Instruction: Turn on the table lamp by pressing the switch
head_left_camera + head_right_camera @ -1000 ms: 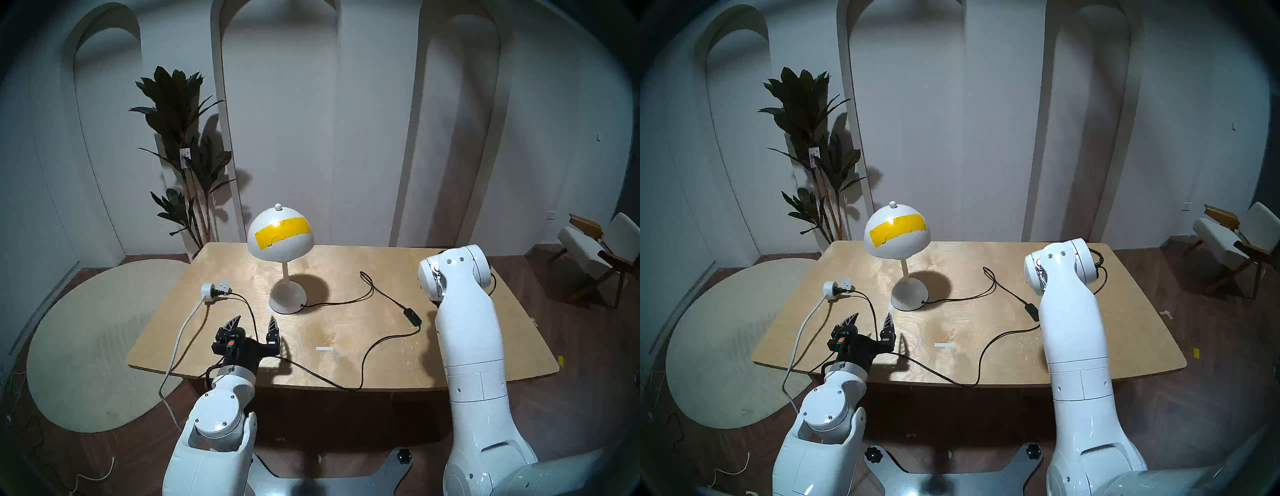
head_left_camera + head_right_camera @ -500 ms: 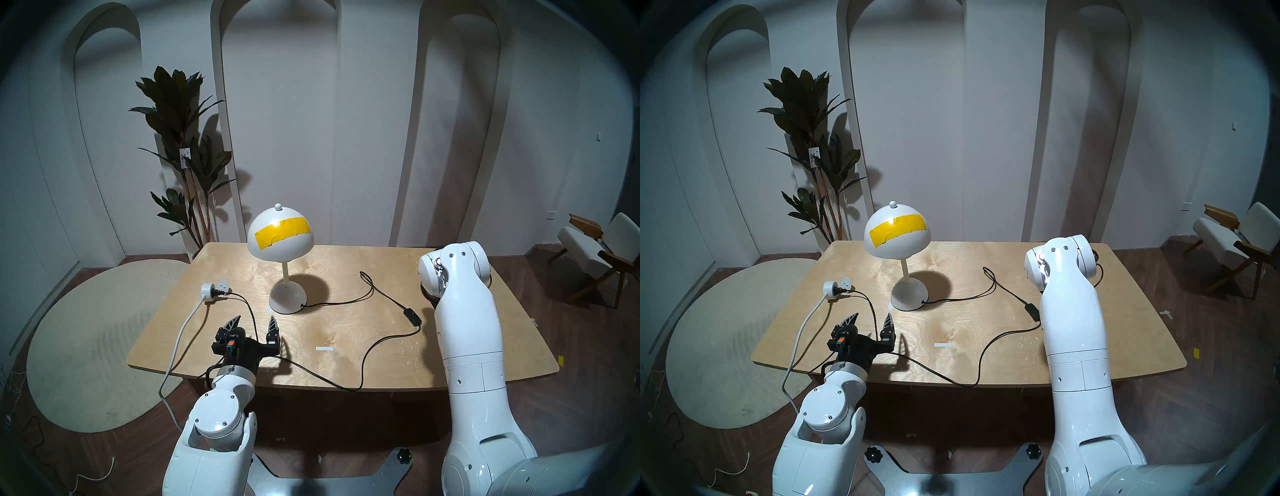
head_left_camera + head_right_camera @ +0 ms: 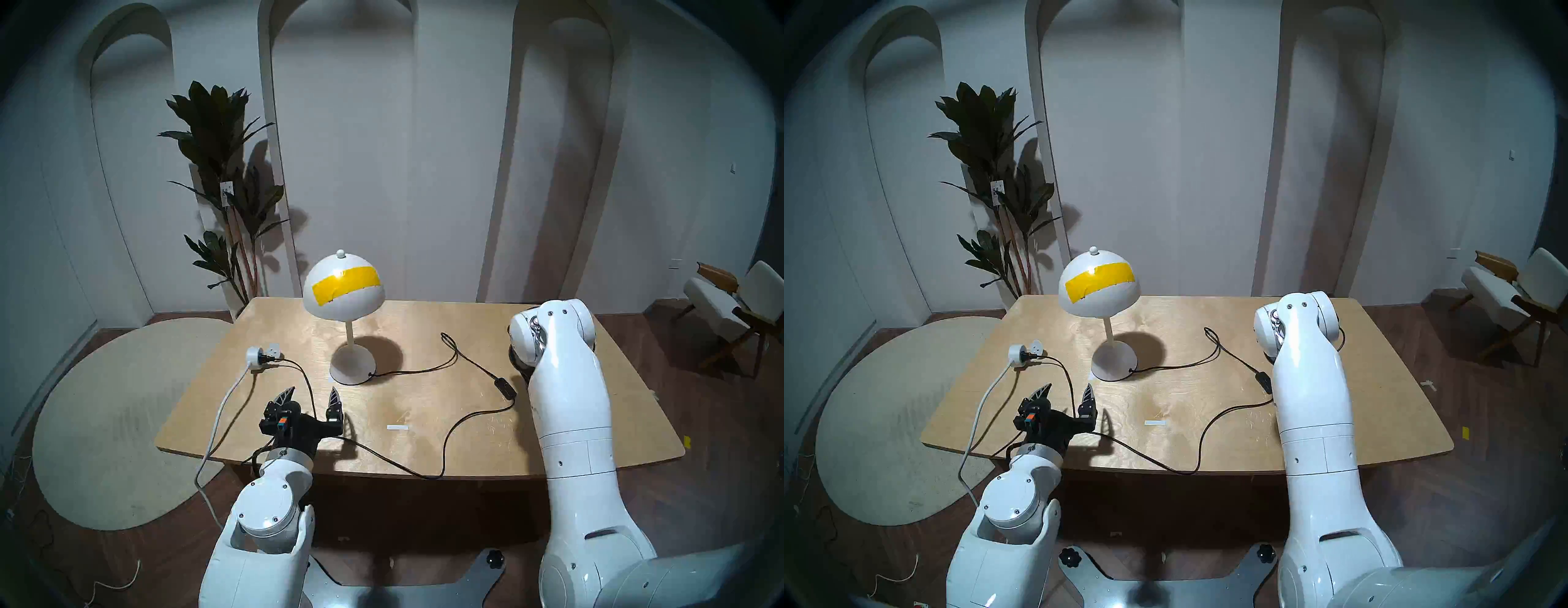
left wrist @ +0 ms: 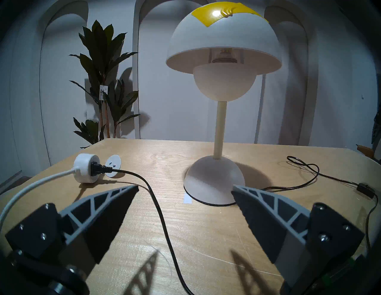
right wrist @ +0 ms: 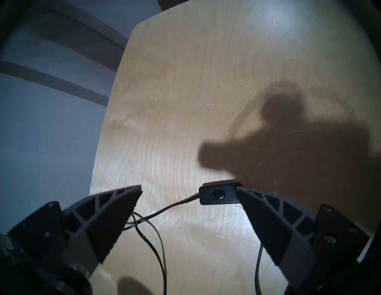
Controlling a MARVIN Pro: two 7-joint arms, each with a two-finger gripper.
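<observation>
The white table lamp [image 3: 344, 293] with a yellow tape strip stands unlit at the table's middle back; it also shows in the head right view [image 3: 1099, 282] and the left wrist view [image 4: 223, 51]. Its black cord runs right to a black inline switch [image 3: 505, 387] with a round button [image 5: 218, 194]. My right gripper [image 5: 189, 187] is open above the table, and the switch lies beside its right fingertip. In the head views my right forearm hides this gripper. My left gripper [image 3: 312, 389] is open and empty over the cord near the front left [image 4: 184, 186].
A white round socket [image 3: 254, 354] with a black plug and a white cable lies at the left of the wooden table [image 3: 424, 322]. A small white tape strip [image 3: 397, 427] lies at the front middle. A plant [image 3: 220, 170] stands behind, and a chair [image 3: 729, 305] stands at the right.
My right arm has shifted slightly left, toward the switch. The left arm and the lamp have not moved.
</observation>
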